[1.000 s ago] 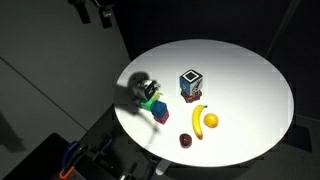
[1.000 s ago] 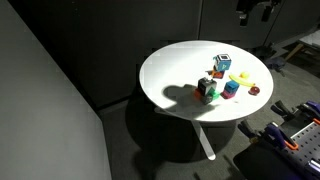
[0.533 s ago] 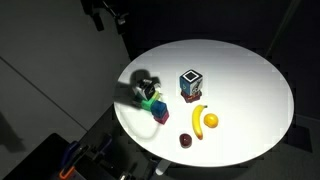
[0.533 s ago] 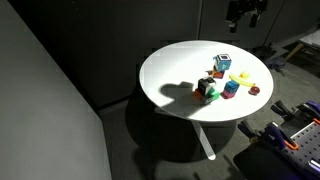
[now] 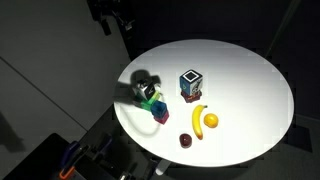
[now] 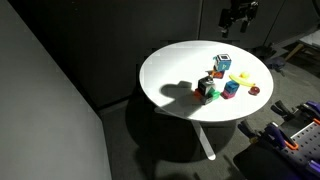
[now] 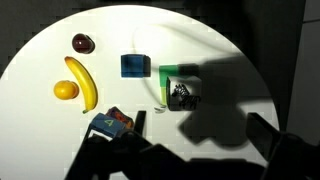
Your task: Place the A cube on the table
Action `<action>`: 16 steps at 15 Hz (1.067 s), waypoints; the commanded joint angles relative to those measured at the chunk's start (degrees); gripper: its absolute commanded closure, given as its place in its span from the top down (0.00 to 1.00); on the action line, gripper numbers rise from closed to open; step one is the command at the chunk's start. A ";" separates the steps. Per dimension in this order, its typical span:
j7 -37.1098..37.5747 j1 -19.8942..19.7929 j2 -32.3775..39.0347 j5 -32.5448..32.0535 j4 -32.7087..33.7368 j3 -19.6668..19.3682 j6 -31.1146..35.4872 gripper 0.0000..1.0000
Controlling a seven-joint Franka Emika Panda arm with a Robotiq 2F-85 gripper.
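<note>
The A cube (image 7: 182,96) is small and whitish with dark marks. It rests on a green block (image 7: 167,76) in a cluster of coloured blocks near the edge of the round white table (image 5: 250,90). It also shows in an exterior view (image 5: 147,91), half in shadow. My gripper (image 7: 200,126) is open and empty, high above the table and off its edge in both exterior views (image 5: 110,18) (image 6: 238,14). Its shadow falls beside the A cube.
A larger blue cube with a dark-framed white top (image 5: 190,82) stands on an orange base near the table's middle. A banana (image 5: 198,118), an orange (image 5: 210,121) and a dark red fruit (image 5: 186,140) lie beside it. A blue block (image 7: 134,66) sits close to the green one.
The gripper has shifted a little toward the table and slightly lower. The objects on the table have not moved.
</note>
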 commanded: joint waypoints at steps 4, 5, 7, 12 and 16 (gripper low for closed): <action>-0.10 0.42 0.25 -0.73 -0.53 -0.42 2.18 1.00; -0.10 0.42 0.25 -0.97 -0.57 -0.42 2.22 1.00; -0.10 0.42 0.25 -1.17 -0.61 -0.42 2.25 1.00; -0.10 0.42 0.25 -1.17 -0.66 -0.42 2.28 1.00; -0.10 0.42 0.25 -1.18 -0.66 -0.42 2.29 1.00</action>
